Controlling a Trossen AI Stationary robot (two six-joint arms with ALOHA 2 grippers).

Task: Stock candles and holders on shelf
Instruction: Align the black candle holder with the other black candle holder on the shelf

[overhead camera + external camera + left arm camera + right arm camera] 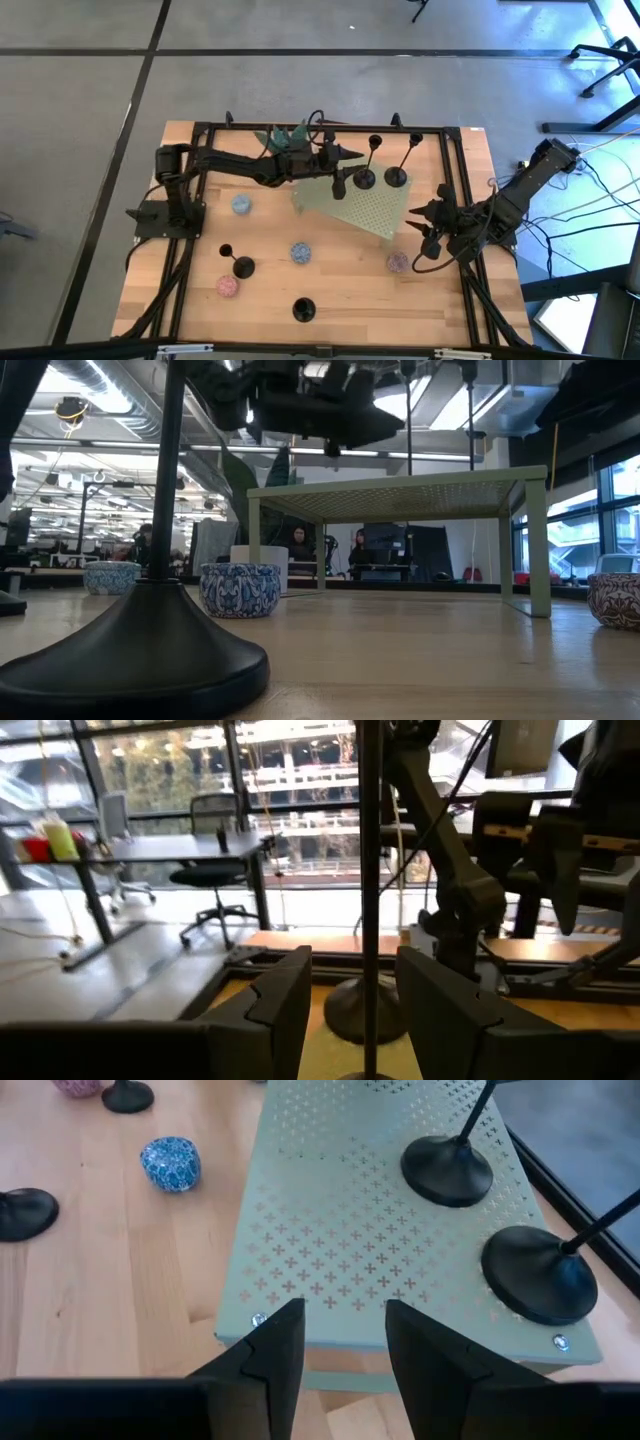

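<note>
The pale green shelf (360,210) stands at the table's middle right. Two black holders (365,178) (397,177) stand on it by their disc bases. My left gripper (348,170) is open over the shelf's far edge. Its fingers stand just short of the nearer holder's stem (368,900) without touching it. My right gripper (420,228) is open and empty at the shelf's right end (380,1230). Two more holders (243,267) (303,309) stand on the table. Two bluish candles (241,205) (300,252) and two pink candles (227,287) (398,262) lie on the wood.
A teal leafy object (280,135) sits at the table's far edge beside my left arm. A black frame (450,130) runs around the table. In the low view a holder's base (150,655) stands close to the camera, with people in the room beyond.
</note>
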